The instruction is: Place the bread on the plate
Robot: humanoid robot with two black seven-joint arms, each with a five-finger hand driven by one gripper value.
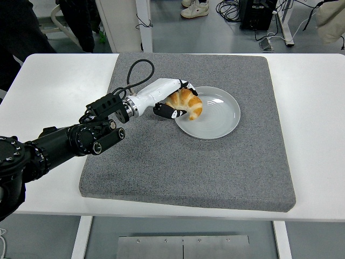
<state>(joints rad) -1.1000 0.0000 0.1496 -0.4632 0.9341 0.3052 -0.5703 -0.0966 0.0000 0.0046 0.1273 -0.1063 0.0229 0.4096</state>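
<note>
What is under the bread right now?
The plate's left rim is under the bread, and the grey mat lies beneath the plate. The left hand wraps the bread, so I cannot see whether it rests on the plate or hangs just above.

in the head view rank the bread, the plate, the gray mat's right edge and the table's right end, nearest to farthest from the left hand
1. bread, in the left hand's grasp.
2. plate, under the bread, extending right.
3. gray mat's right edge, past the plate.
4. table's right end, outermost.
</note>
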